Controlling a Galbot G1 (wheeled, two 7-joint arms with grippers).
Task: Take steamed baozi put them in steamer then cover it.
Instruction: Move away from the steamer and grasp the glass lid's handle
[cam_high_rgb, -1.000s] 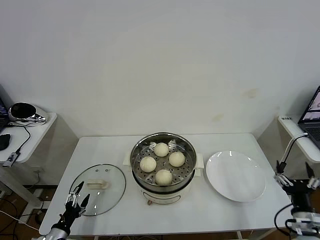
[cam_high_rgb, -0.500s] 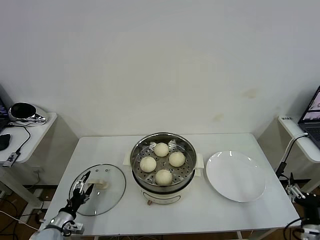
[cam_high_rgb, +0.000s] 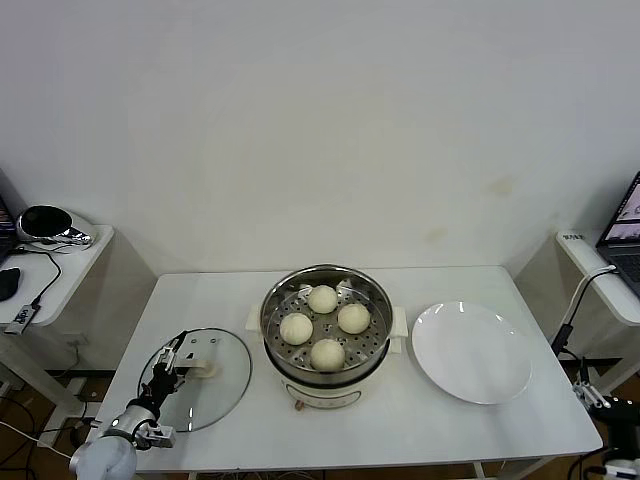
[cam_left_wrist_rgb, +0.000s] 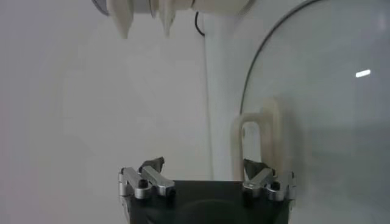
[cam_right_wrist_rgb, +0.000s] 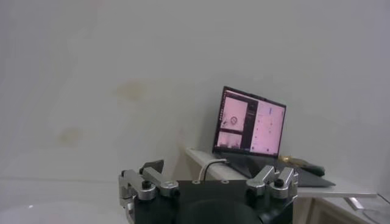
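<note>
All four baozi (cam_high_rgb: 323, 325) sit in the steamer (cam_high_rgb: 327, 300); covering remains, the cover (cam_high_rgb: 225, 385) lying on the tabletop (cam_high_rgb: 420, 420) beside it, left gripper (cam_high_rgb: 172, 357) spread around its handle (cam_high_rgb: 204, 369), right gripper (cam_right_wrist_rgb: 207, 182) idle, spread apart.

Four baozi (cam_high_rgb: 324, 325) in steamer (cam_high_rgb: 283, 300) mid-table, cover (cam_high_rgb: 225, 385) to its left, plate (cam_high_rgb: 470, 352) right.

Four baozi (cam_high_rgb: 322, 298); one steamer (cam_high_rgb: 326, 332); one cover (cam_high_rgb: 196, 378); one plate (cam_high_rgb: 471, 352).
</note>
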